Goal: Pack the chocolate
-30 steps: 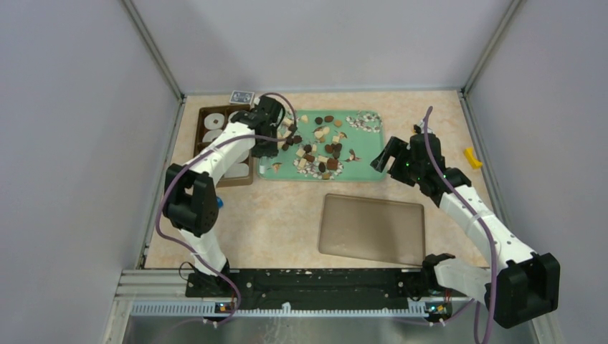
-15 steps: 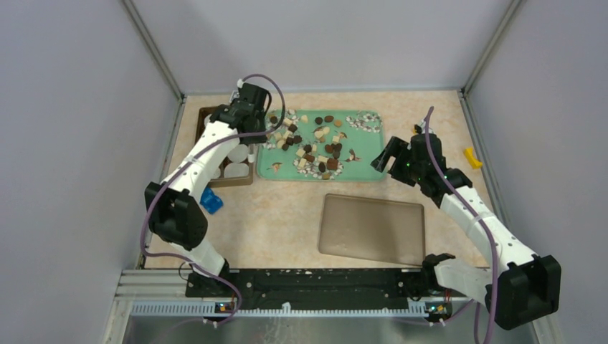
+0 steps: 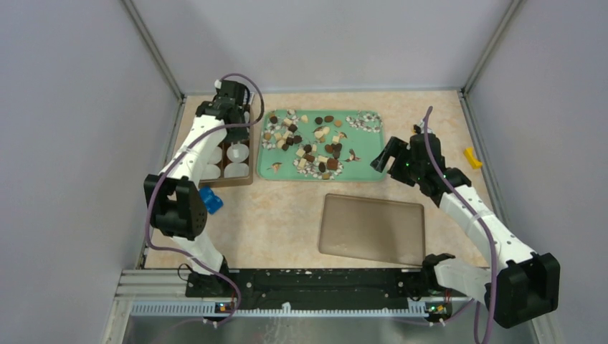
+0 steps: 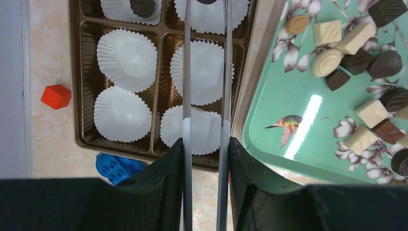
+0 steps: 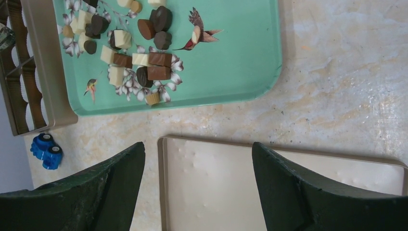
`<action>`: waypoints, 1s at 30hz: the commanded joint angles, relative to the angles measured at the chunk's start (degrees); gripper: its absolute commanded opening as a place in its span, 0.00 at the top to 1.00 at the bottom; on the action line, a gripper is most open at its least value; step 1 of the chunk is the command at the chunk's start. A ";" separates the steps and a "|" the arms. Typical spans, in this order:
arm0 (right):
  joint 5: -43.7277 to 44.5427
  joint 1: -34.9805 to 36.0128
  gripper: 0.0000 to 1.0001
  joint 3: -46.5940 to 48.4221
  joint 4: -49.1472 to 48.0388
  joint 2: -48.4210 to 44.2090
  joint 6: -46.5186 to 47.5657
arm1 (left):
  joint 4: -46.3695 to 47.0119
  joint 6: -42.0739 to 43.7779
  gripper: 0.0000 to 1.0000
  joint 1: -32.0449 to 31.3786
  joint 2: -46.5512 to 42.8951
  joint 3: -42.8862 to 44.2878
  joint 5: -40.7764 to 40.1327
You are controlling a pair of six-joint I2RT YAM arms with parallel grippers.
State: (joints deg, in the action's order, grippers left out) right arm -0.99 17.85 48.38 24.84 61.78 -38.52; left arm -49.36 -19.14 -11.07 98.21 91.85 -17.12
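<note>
Now, dark chocolate [image 4: 207, 1] clenched between left jaws over box [image 4: 74, 86]; right jaws released.

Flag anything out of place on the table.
Three stray toys: a blue toy car at the brown box's near corner, a red block left of it, a yellow block near the right wall. None suits packing. Nothing looks spilled.

The tray [image 4: 274, 91] is glossy, the chocolate [image 4: 327, 61] smooth; pleated paper cups [image 4: 127, 60] sit in a shiny plastic box [image 4: 74, 72].
</note>
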 commanded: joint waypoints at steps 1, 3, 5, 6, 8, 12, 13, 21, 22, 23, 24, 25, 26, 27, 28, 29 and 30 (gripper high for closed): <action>0.15 -0.36 0.20 1.46 -2.55 0.59 0.99 | 3.24 1.38 0.68 1.34 0.93 1.99 0.19; 0.13 -0.39 0.20 1.37 -2.86 0.97 0.96 | 3.79 1.34 0.68 1.40 1.37 1.16 0.69; -0.05 -0.40 0.20 1.44 -3.08 1.33 0.94 | 3.92 1.21 0.67 1.40 1.98 0.62 1.31; -0.14 -0.39 0.20 1.52 -3.13 1.45 0.92 | 3.92 1.13 0.66 1.39 2.20 0.43 1.49; -0.02 -0.39 0.20 1.62 -3.17 1.45 0.91 | 4.01 1.09 0.63 1.47 2.45 0.13 1.56; 0.20 -0.36 0.20 1.76 -2.70 1.50 1.06 | 4.51 1.03 0.57 1.45 2.44 -0.17 1.70; 0.20 -0.40 0.20 1.80 -2.65 1.44 1.07 | 4.61 1.03 0.57 1.41 2.51 -0.18 1.82; 0.38 -0.40 0.20 1.45 -2.43 0.70 0.82 | 3.45 1.16 0.60 1.40 1.55 0.45 2.02; 0.38 -0.42 0.20 1.45 -2.32 0.49 0.84 | 2.91 1.20 0.64 1.42 1.16 0.94 2.03; 0.38 -0.39 0.20 1.45 -2.25 0.33 0.83 | 2.49 1.16 0.67 1.40 0.66 1.41 2.13; 0.46 -0.44 0.20 1.45 -2.05 0.17 0.79 | 2.12 1.20 0.70 1.34 -0.05 1.83 2.29; 0.47 -0.41 0.20 1.39 -2.05 -0.08 0.81 | 1.95 1.39 0.72 1.27 -0.87 2.12 2.70; 0.47 -0.37 0.20 1.37 -2.00 -0.22 0.69 | 1.97 1.53 0.74 1.17 -1.76 2.26 3.11; 0.51 -0.41 0.20 1.32 -1.91 -0.38 0.65 | 2.15 1.87 0.78 0.93 -3.20 2.40 3.58; 0.43 -0.43 0.20 1.28 -1.89 -0.53 0.55 | 2.43 2.35 0.81 0.44 -4.35 2.32 4.11; 0.34 -0.37 0.20 1.23 -1.80 -0.72 0.48 | 2.58 2.83 0.83 -0.37 -5.36 2.22 4.19; 0.23 -0.43 0.20 1.20 -1.66 -0.90 0.43 | 2.59 3.33 0.83 -1.35 -6.25 2.13 4.23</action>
State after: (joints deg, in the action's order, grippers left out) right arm -1.02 17.85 48.38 24.08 62.96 -38.54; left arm -48.34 -17.56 -10.15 99.81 91.61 -13.96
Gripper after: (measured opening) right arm 0.799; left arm 0.248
